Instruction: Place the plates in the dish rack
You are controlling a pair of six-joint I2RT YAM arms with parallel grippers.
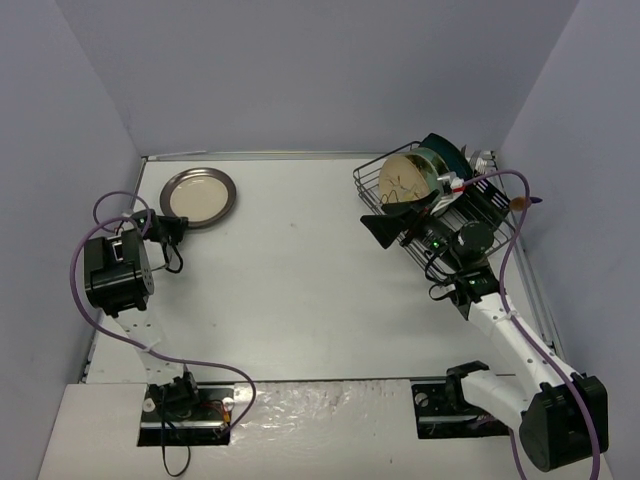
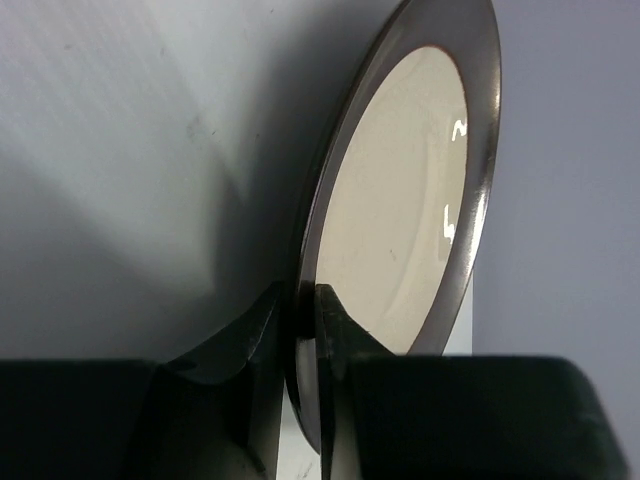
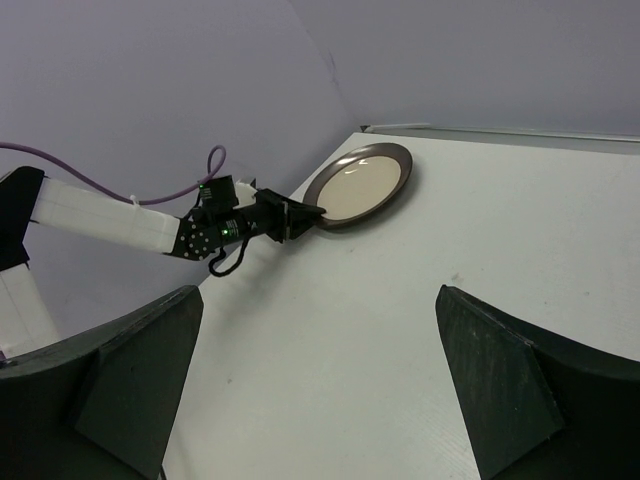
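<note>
A cream plate with a dark-grey rim (image 1: pixel 198 195) lies at the far left of the table. My left gripper (image 1: pixel 170 226) is shut on its near rim. In the left wrist view the two fingers pinch the rim (image 2: pixel 298 310) of the plate (image 2: pixel 400 200). The right wrist view shows the same plate (image 3: pixel 362 183) and the left gripper (image 3: pixel 300 215). The black wire dish rack (image 1: pixel 480 200) stands at the far right, holding a cream floral plate (image 1: pixel 405 177), a mint plate (image 1: pixel 436 165) and a dark teal plate (image 1: pixel 446 150) on edge. My right gripper (image 1: pixel 395 222) is open and empty beside the rack's left end (image 3: pixel 318 300).
Purple walls close in the table on the left, back and right. The plate sits close to the left wall and the far edge. Purple cables loop off both arms. A white and red part sits on the right arm.
</note>
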